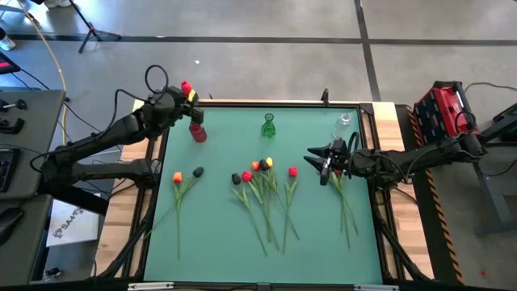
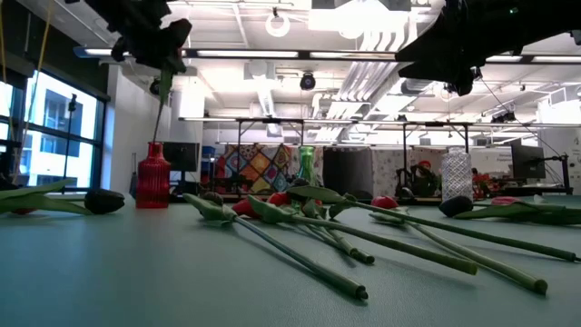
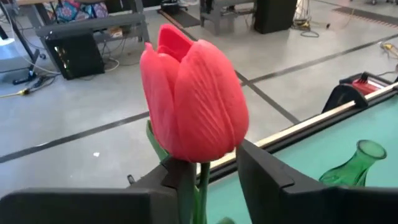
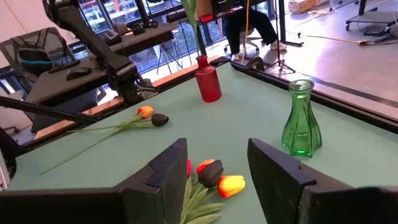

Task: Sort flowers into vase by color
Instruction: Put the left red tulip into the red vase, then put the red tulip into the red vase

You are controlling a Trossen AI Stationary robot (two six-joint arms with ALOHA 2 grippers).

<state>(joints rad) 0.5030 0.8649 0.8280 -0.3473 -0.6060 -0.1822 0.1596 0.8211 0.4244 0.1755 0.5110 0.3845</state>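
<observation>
Left hand (image 1: pixel 187 99) at upper left of the high view, above the red vase (image 1: pixel 197 131), with a red tulip (image 3: pixel 194 102) between its fingers; stem runs down into the vase neck. The fingers are opening. Right hand (image 1: pixel 317 159) hovers open and empty at right of centre on the green worktop (image 1: pixel 218 234). Remaining flowers (image 1: pixel 265 182) lie flat mid-frame, two more (image 1: pixel 186 175) to their left. Green vase (image 1: pixel 268 125) and clear vase (image 1: pixel 342 127) stand along the top edge.
</observation>
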